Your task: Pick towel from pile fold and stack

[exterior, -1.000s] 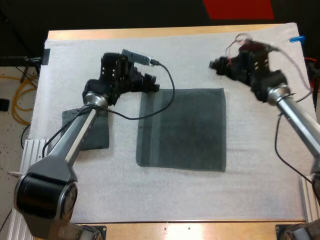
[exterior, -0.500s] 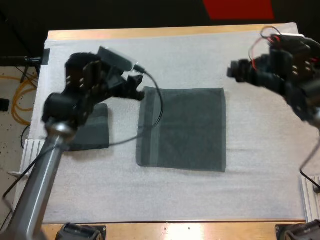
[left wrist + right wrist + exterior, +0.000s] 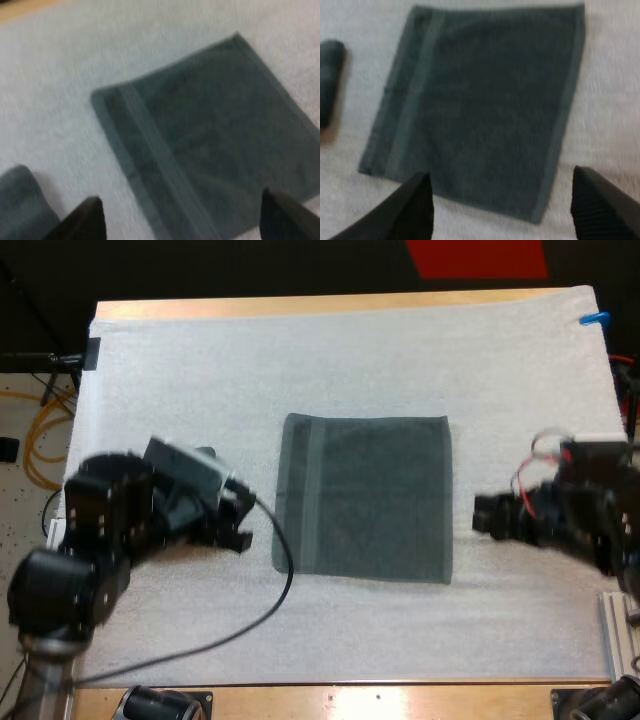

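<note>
Between left gripper (image 3: pixel 238 524) and right gripper (image 3: pixel 484 519) (both wide apart, empty), flat towel (image 3: pixel 365 498).

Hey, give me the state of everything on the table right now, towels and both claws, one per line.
flat towel: spread flat on the mat, untouched.
folded towel: folded, lying apart beside it.
left claw: open, holding nothing.
right claw: open, holding nothing.
</note>
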Available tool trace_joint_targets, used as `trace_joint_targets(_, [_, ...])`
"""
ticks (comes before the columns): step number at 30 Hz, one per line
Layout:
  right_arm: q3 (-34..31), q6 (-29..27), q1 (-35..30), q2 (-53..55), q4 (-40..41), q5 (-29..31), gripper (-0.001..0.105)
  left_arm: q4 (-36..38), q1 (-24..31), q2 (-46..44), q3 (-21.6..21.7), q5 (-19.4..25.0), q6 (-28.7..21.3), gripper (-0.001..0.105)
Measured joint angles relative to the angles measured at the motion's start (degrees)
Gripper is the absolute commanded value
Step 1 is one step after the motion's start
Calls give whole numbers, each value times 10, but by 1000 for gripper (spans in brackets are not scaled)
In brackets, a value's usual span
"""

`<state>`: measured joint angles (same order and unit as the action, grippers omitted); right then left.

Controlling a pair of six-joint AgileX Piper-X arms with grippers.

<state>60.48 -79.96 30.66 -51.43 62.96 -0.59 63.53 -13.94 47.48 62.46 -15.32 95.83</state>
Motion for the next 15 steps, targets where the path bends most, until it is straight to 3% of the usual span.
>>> trace_joint_targets(10, [-213, 111, 16, 38, -33, 28, 59, 5, 0, -50, -155, 0, 27, 62])
trace_joint_targets(15, [-311, 156, 16, 8, -136, -29, 75, -5, 0, -47, -197, 0, 27, 62])
